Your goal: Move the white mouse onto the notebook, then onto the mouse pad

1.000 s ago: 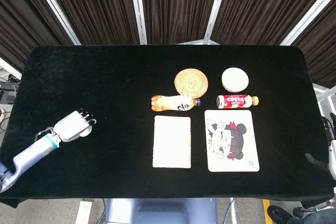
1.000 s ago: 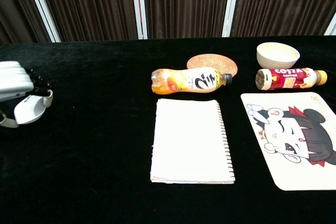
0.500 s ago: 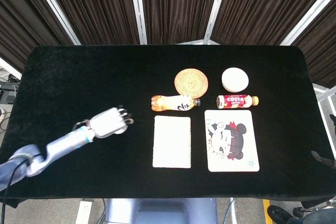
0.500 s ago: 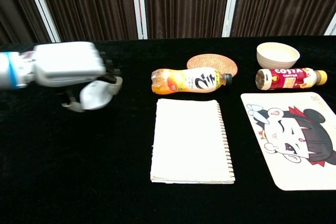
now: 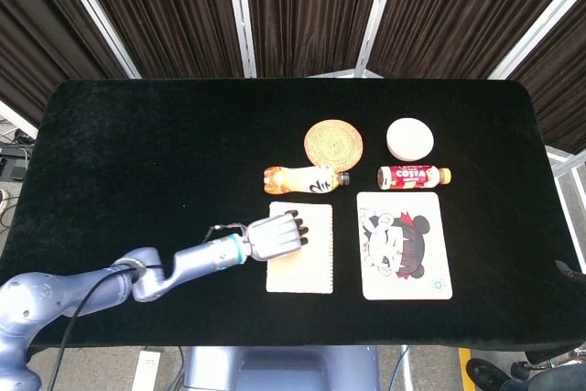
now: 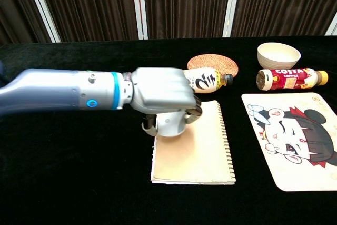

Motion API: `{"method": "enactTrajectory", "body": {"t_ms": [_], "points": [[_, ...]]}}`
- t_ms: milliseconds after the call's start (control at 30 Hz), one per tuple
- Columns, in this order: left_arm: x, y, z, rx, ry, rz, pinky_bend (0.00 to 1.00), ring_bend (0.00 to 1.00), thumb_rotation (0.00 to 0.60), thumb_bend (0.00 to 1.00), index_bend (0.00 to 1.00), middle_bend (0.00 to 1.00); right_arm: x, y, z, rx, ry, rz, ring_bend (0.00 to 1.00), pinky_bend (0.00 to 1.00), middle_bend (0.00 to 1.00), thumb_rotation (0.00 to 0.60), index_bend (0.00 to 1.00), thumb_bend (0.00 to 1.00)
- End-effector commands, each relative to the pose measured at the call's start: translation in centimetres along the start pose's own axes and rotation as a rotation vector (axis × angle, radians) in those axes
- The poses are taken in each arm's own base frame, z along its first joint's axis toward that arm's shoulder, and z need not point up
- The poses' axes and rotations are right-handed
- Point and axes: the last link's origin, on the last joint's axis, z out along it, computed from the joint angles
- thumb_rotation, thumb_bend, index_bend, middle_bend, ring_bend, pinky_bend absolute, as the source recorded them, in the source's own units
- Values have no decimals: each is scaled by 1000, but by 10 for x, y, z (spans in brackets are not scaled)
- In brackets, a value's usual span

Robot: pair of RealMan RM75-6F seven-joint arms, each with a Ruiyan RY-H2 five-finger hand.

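**Black surface, dark curtains behind**

The left hand [image 6: 160, 94] grips the white mouse [image 6: 169, 125] from above, over the notebook. The mouse pad [image 6: 292, 138] lies well to its right on the black surface [image 5: 137, 153]; dark curtains [image 5: 302, 6] hang beyond.

We see a surface [image 5: 137, 153] covered with black cloth, wide and with rounded far corners. Behind it hang dark brown pleated curtains [image 5: 302, 6], divided by white slanted frame bars [image 5: 240, 11]. At the left edge, grey floor [image 5: 11, 148] with some cables shows. Below the near edge stands a blue-grey base [image 5: 279, 368]. The light is even.
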Motion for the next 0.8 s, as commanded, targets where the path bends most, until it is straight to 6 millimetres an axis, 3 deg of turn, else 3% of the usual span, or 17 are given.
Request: {"method": "enactTrajectory", "body": {"t_ms": [33, 100, 167, 200, 267, 433, 567, 667, 800], "points": [[2, 4, 10, -20, -1, 43, 368, 304, 600, 80, 400, 293, 0, 0, -1, 3, -1, -2, 0, 0, 0, 600, 68, 0], [3, 6, 12, -31, 8, 79, 253, 137, 600, 48, 109, 94, 0, 1, -1, 3, -1, 1, 0, 0, 0, 600, 68, 0], [6, 7, 12, -40, 27, 92, 98, 20, 600, 10, 0, 1, 1, 2, -2, -1, 1, 3, 0, 0, 0, 600, 68, 0], [7, 8, 12, -42, 34, 89, 35, 0, 600, 1, 0, 0, 2, 3, -2, -3, 2, 4, 0, 0, 0, 600, 68, 0], [10, 7, 11, -45, 51, 95, 3, 0, 600, 0, 0, 0, 2, 3, -3, -4, 2, 5, 0, 0, 0, 600, 68, 0], [17, -5, 3, -5, 73, 117, 0, 0, 600, 0, 0, 0, 2, 3, -4, 2, -3, 7, 0, 0, 0, 600, 68, 0], [27, -29, -15, 143, 137, 68, 0, 0, 600, 0, 0, 0, 1, 2, -6, 13, -12, 6, 0, 0, 0, 600, 68, 0], [33, -55, -43, 296, 145, 8, 0, 0, 600, 0, 0, 0, -1, 1, -7, 22, -21, 4, 0, 0, 0, 600, 68, 0], [29, -85, -103, 551, 160, -157, 0, 0, 600, 0, 0, 0, 0, 0, -9, 33, -19, 12, 0, 0, 0, 600, 68, 0]]}}
